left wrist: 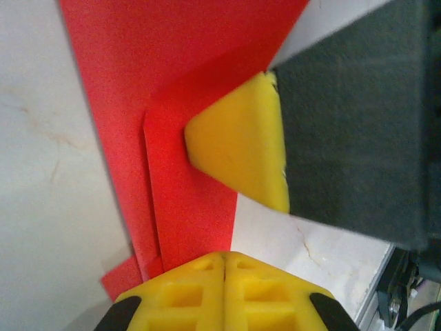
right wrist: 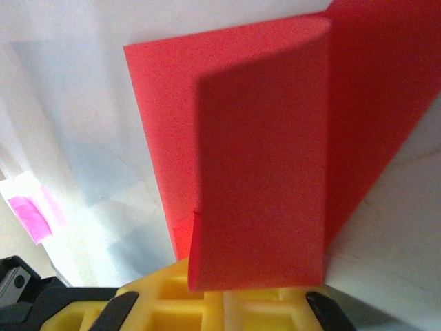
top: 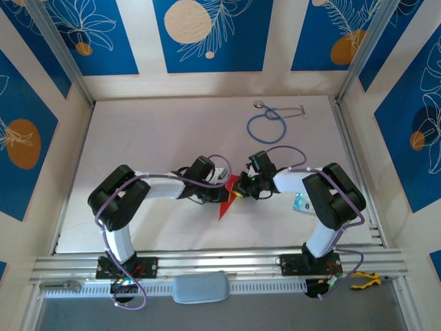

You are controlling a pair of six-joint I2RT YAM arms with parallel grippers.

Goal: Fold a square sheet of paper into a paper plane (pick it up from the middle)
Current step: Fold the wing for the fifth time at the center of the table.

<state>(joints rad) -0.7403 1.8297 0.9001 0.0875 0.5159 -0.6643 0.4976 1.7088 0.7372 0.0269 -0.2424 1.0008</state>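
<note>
The white table [top: 172,131] stood between pale walls with blue panels [top: 207,41] that carried leaf drawings and round spots. A blue stethoscope [top: 267,125] lay at the back, a little right of centre, well apart from the arms; yellow pliers [top: 364,278] lay on the near rail. In the middle, the partly folded sheet of paper [top: 226,203] was clamped by the left gripper [left wrist: 224,261] and the right gripper [right wrist: 222,293], which hid most of it from above

Red paper [top: 228,200], seemingly blue stethoscope [top: 249,128].
</note>
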